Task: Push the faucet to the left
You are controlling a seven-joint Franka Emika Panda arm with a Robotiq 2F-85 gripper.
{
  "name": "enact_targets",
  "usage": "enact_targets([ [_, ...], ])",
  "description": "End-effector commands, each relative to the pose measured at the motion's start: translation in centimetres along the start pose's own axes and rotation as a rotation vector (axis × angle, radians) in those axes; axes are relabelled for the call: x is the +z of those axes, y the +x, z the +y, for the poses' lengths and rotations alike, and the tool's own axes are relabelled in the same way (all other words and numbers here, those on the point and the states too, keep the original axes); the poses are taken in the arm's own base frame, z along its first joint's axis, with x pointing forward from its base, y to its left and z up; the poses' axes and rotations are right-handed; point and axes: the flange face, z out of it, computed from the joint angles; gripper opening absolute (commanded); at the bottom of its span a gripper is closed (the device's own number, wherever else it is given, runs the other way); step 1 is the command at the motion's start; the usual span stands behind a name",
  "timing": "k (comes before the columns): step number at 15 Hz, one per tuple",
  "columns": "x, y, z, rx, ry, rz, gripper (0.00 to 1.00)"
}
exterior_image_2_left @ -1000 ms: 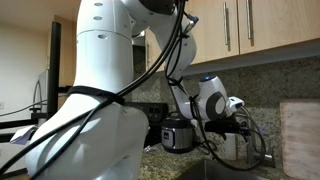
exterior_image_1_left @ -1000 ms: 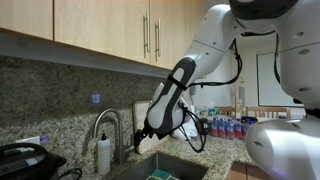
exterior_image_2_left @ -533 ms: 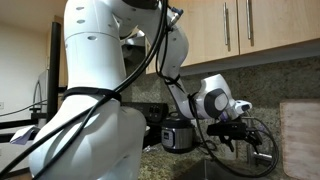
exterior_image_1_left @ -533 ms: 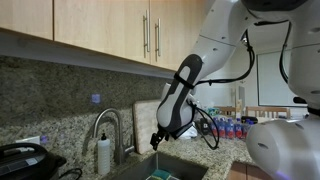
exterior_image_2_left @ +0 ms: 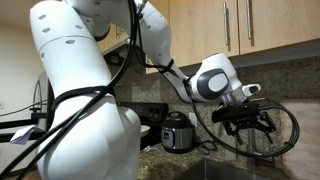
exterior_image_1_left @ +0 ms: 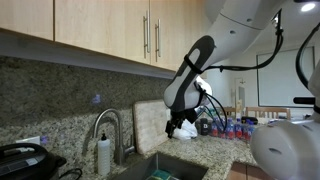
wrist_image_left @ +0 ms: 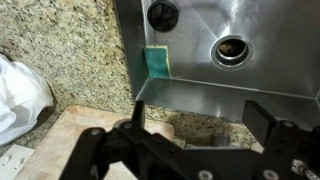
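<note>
- Well apart from the faucet [exterior_image_1_left: 108, 113], the gripper [exterior_image_1_left: 178, 126] hangs over the sink.
- The faucet stands behind the sink, just beside a white soap bottle [exterior_image_1_left: 104, 155].
- Seen from the wrist, the fingers [wrist_image_left: 95, 150] are spread wide and hold nothing, with a green sponge [wrist_image_left: 158, 62] in the steel basin.

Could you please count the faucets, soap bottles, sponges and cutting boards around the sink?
Faucet: 1
Soap bottle: 1
Sponge: 1
Cutting board: 1
Total: 4
</note>
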Motion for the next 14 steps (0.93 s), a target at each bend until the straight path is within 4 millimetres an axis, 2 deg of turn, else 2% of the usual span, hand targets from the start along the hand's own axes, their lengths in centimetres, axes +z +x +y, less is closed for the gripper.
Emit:
enact_targets([
  [1, -4.0, -1.5, 0.9, -0.062, -0.022, -0.057, 1.00],
  [5, -6.2, -1.9, 3.8, -0.040, -0.016, -0.080, 1.00],
  [11, -7.1, -3.1, 9.7, 0.049, 0.038, -0.056, 1.00],
  [12, -6.9, -2.8, 8.4, 0.052, 0.011, -0.066, 1.00],
  [14, -7.0, -3.1, 9.5, 0.066, 0.012, -0.064, 1.00],
])
